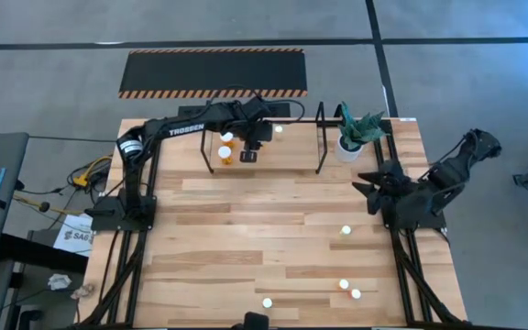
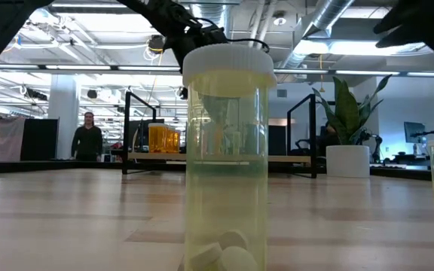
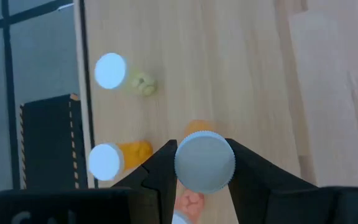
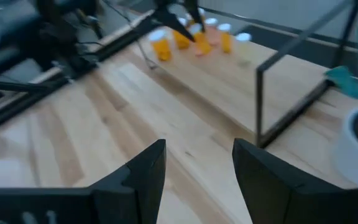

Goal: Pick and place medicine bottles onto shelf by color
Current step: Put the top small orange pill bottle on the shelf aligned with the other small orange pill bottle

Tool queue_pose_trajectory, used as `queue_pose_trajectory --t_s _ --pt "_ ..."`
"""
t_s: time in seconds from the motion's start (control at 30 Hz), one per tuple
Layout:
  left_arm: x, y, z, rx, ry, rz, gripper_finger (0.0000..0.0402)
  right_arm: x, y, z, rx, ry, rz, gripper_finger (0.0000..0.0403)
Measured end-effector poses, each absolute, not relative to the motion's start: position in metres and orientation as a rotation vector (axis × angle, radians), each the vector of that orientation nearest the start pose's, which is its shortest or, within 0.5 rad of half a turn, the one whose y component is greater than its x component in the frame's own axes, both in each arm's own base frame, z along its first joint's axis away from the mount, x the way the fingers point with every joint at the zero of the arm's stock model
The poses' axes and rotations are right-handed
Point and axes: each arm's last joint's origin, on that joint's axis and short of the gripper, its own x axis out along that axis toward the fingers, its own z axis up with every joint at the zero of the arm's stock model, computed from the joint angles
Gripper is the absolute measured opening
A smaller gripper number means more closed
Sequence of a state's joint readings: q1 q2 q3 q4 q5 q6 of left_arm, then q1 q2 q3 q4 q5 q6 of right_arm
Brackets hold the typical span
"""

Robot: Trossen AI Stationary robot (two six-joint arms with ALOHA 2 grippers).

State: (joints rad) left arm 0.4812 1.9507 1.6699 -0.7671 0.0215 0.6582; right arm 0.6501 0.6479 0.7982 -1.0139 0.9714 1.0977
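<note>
The shelf (image 1: pixel 320 137) stands at the table's far edge. Three orange medicine bottles (image 1: pixel 225 145), a pink one and a pale one (image 1: pixel 278 129) stand on its wood floor. My left gripper (image 1: pixel 251 152) hangs over the shelf floor, shut on a white-capped bottle (image 3: pixel 204 163). The left wrist view shows a pale bottle (image 3: pixel 120 74) and an orange one (image 3: pixel 117 158) beside it. My right gripper (image 4: pixel 194 168) is open and touches nothing, drawn back at the table's right edge (image 1: pixel 372 186). More bottles (image 1: pixel 346 231) stand on the table's near right part. One pale bottle (image 2: pixel 224 158) fills the low view. My left gripper pinches the bottle's round white cap (image 3: pixel 185 163) between its two fingers, one on each side. The fingers slant steeply down from above. An orange body (image 3: pixel 197 127) shows just past the cap. Whether the bottle's base stands on the shelf floor, I cannot tell.
A white pot with a green plant (image 1: pixel 356 137) stands just right of the shelf. Several loose bottles (image 1: pixel 349 290) and one more (image 1: pixel 267 302) stand near the table's front edge. A striped mat (image 1: pixel 214 71) lies on the floor beyond the table. A person (image 2: pixel 87 135) stands far off.
</note>
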Motion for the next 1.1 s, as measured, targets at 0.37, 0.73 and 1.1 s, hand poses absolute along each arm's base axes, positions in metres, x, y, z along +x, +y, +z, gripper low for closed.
queue_pose_trajectory --t_s 0.37,0.73,1.1 --pt "0.372 0.193 0.255 0.313 1.088 0.083 0.0103 0.076 0.028 0.247 0.463 0.259 -0.482 0.0208" --pt "0.380 0.193 0.227 0.353 1.194 0.040 0.0103 0.071 0.023 0.220 0.408 0.330 -0.528 0.0208" --pt "0.384 0.191 0.218 0.445 1.259 0.038 0.0103 0.071 0.023 0.220 0.405 0.333 -0.529 0.0208"
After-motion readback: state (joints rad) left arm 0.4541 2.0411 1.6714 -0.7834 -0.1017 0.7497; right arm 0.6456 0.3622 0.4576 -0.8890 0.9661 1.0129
